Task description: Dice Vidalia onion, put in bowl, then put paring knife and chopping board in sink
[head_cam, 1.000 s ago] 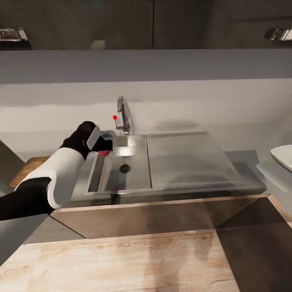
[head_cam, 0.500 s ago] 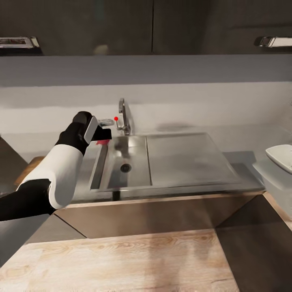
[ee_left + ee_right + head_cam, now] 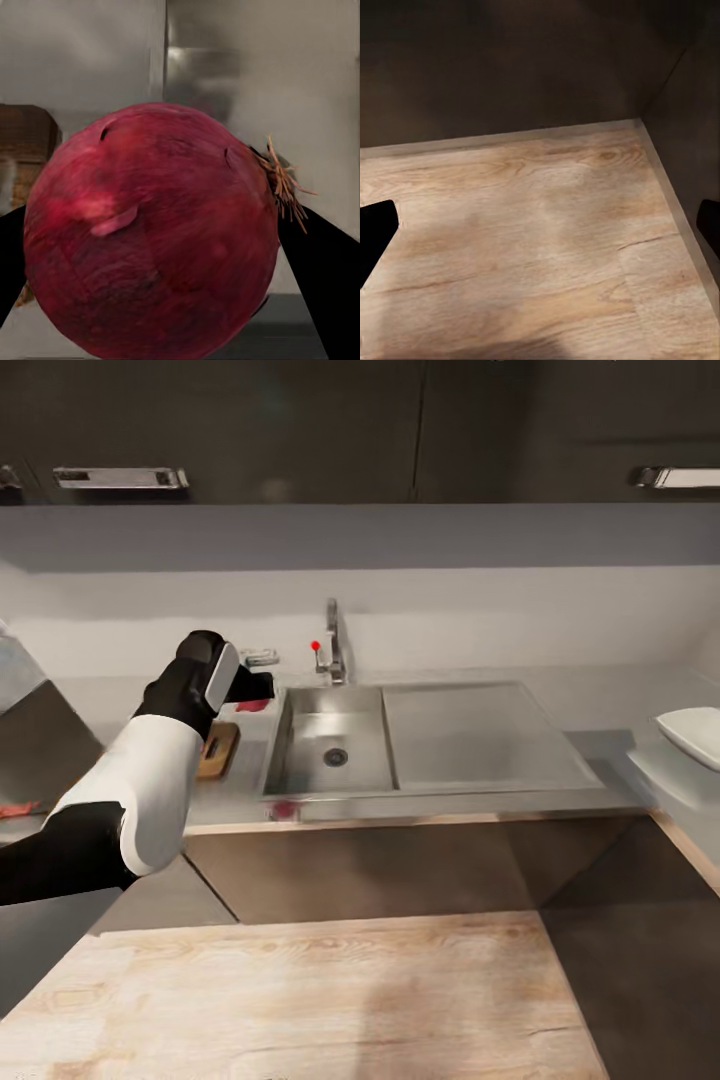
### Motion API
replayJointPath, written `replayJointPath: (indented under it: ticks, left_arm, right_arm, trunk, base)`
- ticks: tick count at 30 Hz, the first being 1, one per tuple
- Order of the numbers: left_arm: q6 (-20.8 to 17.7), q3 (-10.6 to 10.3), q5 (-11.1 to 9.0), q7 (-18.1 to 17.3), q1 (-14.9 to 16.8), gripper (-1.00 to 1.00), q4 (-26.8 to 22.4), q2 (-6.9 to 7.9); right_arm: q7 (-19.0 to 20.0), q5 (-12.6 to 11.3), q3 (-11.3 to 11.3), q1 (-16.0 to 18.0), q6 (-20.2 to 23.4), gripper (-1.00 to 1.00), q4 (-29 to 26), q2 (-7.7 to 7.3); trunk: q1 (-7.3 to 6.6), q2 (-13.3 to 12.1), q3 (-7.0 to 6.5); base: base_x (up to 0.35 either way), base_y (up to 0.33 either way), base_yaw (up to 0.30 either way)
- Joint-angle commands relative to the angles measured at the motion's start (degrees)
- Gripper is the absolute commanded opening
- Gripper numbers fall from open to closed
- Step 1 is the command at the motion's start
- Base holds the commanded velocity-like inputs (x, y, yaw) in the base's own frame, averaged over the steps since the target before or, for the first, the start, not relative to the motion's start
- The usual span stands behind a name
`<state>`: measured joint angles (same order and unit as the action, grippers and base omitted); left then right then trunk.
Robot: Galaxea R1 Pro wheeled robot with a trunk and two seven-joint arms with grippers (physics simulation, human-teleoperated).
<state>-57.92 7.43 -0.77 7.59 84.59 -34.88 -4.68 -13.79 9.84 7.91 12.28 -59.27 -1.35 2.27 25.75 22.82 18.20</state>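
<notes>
Your left gripper (image 3: 258, 690) has lifted the Vidalia onion (image 3: 154, 232) clear of the sink (image 3: 300, 735); its fingers pinch it above the tabletop (image 3: 600, 745), at the basin's 9 o'clock. Extraction looks complete. Carry it next to the chopping board (image 3: 218, 750). The bulb is near-round; its root tuft points sideways. The right gripper's fingers (image 3: 375, 229) are spread.

The left arm (image 3: 150, 780) wore a glossy white shell between black segments (elbow and wrist), with a pale grey plate beside the black left gripper (image 3: 255, 688); right-wrist fingertips (image 3: 375, 232) were black.
</notes>
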Motion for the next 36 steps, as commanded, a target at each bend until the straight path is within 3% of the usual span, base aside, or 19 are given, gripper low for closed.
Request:
replayJointPath:
  ticks: [1,19,32,36]
  left_arm:
    - [-0.2,0.3,-0.1,0.2,0.0,-1.0,-0.1,-0.07]
    - [-0.2,0.3,-0.1,0.2,0.0,-1.0,0.9,0.01]
    - [0.2,-0.5,0.0,-0.2,0.0,-1.0,10.9,-1.32]
    - [0.3,-0.5,0.1,-0.2,0.0,-1.0,11.9,-1.43]
  right_arm:
    - [-0.3,0.6,0.4,0.0,-0.1,1.0,0.0,0.01]
    - [-0.3,0.6,0.4,0.0,-0.1,1.0,0.0,0.02]
    - [-0.3,0.7,0.4,0.0,-0.1,1.0,0.0,-0.07]
    - [-0.3,0.7,0.4,0.0,-0.1,1.0,0.0,-0.07]
  trunk:
    - [0.03,0.1,0.02]
    - [0.03,0.1,-1.14]
    - [0.03,0.1,-1.17]
    - [0.03,0.1,-1.17]
  base:
    - [-0.021,0.298,0.187]
    - [0.004,0.306,0.185]
    - [0.022,0.061,0.008]
    - [0.0,0.0,0.0]
